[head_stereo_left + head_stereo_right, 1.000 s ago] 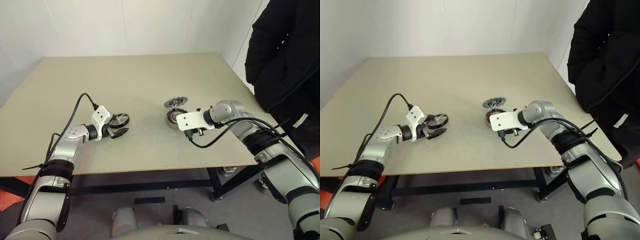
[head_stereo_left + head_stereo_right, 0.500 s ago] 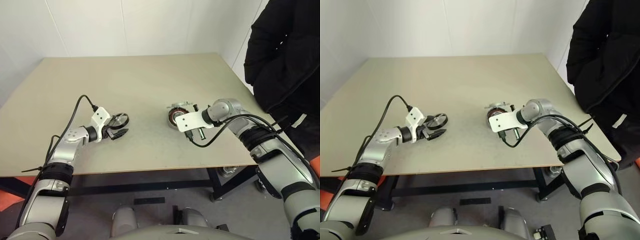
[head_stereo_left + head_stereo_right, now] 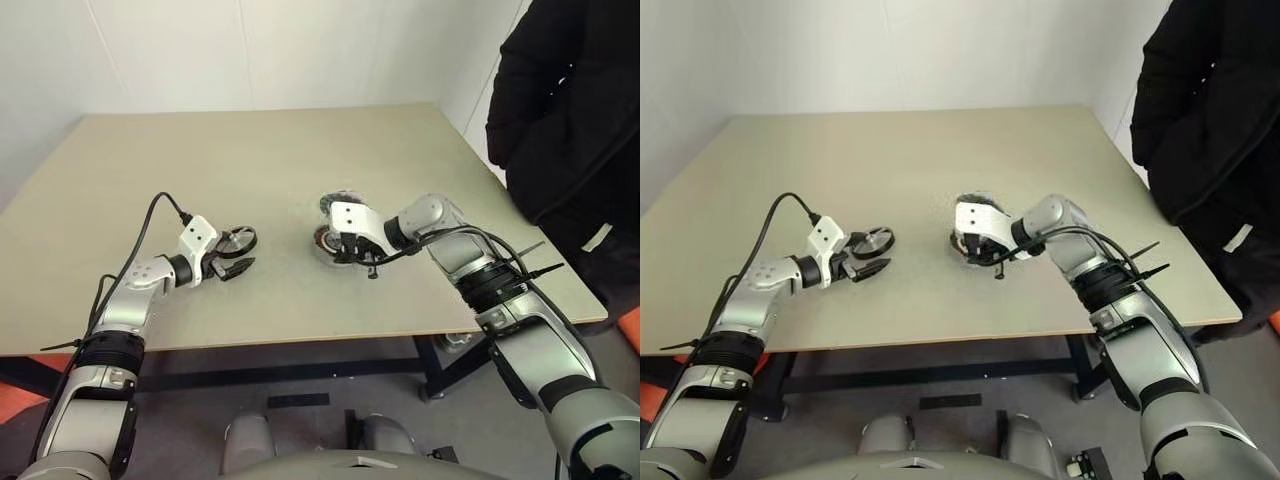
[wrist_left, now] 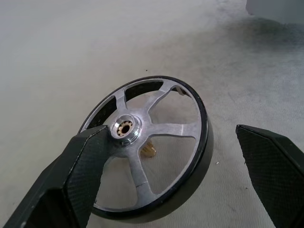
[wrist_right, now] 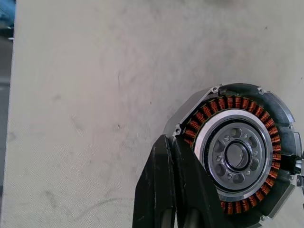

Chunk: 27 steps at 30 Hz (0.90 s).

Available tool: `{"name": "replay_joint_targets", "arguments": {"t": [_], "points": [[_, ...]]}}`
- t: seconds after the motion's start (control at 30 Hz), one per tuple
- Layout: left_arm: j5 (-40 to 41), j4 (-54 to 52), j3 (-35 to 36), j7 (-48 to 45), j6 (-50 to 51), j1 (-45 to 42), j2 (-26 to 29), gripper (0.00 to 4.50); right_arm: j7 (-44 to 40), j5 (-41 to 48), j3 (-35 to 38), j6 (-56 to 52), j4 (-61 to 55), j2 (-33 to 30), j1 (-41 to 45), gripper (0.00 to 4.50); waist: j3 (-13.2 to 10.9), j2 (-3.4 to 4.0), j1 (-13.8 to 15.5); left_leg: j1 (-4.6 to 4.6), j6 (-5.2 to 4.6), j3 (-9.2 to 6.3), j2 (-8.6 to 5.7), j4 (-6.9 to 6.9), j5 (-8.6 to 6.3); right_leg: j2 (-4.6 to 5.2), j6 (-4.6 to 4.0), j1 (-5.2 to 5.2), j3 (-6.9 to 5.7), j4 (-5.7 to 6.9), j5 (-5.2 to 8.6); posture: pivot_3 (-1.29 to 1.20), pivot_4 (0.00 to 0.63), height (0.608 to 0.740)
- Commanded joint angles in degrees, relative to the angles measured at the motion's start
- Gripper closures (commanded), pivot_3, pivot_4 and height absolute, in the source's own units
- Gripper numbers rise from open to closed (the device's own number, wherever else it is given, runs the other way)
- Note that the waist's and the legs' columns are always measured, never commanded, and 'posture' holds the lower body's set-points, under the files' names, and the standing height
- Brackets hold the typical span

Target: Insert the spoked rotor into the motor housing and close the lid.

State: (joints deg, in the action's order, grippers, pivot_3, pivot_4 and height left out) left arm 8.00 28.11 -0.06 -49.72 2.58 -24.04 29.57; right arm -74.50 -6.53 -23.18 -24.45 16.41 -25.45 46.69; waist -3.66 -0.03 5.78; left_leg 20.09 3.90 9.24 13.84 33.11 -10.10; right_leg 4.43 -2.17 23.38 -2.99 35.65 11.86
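Note:
The spoked rotor [image 4: 156,142], a black-rimmed wheel with silver spokes and a brass hub, lies on the table's left half. My left gripper [image 4: 168,137] stands open around it, one finger overlapping its rim, the other apart from it. The motor housing [image 5: 228,102], a silvery ring with copper windings around a grey hub, lies near the table's middle [image 3: 325,240]. My right gripper [image 5: 169,142] is shut, its tips at the housing's rim, holding nothing. A small grey piece [image 3: 338,200] peeks out beyond the housing; I cannot tell whether it is the lid.
A person in a black jacket [image 3: 570,100] stands at the table's right edge. The beige table [image 3: 250,140] stretches bare toward the far wall. Black cables loop from both wrists, the right one [image 3: 440,240] close to the front edge.
My right gripper has closed and swung left with its wrist rolled, now over the housing. The housing sits a little further left. The left arm and rotor have stayed put.

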Motion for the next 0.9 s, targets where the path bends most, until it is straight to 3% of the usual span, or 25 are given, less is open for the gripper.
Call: {"name": "replay_joint_targets", "arguments": {"t": [0.03, 0.17, 0.6, 0.9], "points": [[0.16, -0.71, 0.19, -0.02, 0.27, -0.59, 0.02, 0.0, 0.82, 4.6, 3.4, -10.71, -5.71, 0.96, 1.63, 4.48, 0.0, 0.0, 0.11, -0.01, 0.0, 0.0, -0.01, 0.0, 0.0, 0.01, 0.0, -0.01, 0.0, 0.0, 0.0, 0.0, 0.0, 0.74], [0.11, -1.01, 0.26, 0.02, 0.32, -0.21, 0.14, 0.0, 4.4, 5.35, 3.04, -15.73, -4.58, 2.15, 2.53, 4.48, 0.0, 0.0, 0.23, -0.03, 0.03, 0.0, -0.02, 0.0, 0.02, 0.03, 0.01, -0.02, 0.0, 0.02, 0.0, 0.0, 0.0, 0.74], [0.31, -2.12, 0.8, 0.05, 0.63, 0.86, 0.89, 0.0, 15.68, 3.8, -0.09, -17.13, 2.54, 8.46, 2.2, 4.48, 0.0, 0.0, -0.06, -0.13, 0.15, -0.01, -0.02, -0.05, 0.08, 0.02, 0.02, -0.04, 0.0, 0.05, 0.0, 0.0, 0.0, 0.74], [0.64, -2.89, 0.97, -0.33, 1.38, 1.22, 1.11, 0.0, 16.14, 8.5, 3.11, -23.91, -3.76, 8.84, 4.03, 1.44, -0.01, 0.01, -0.05, -0.11, 0.17, -0.03, -0.02, -0.09, 0.09, 0.02, 0.02, -0.04, 0.0, 0.03, 0.0, 0.0, 0.0, 0.74]]}}
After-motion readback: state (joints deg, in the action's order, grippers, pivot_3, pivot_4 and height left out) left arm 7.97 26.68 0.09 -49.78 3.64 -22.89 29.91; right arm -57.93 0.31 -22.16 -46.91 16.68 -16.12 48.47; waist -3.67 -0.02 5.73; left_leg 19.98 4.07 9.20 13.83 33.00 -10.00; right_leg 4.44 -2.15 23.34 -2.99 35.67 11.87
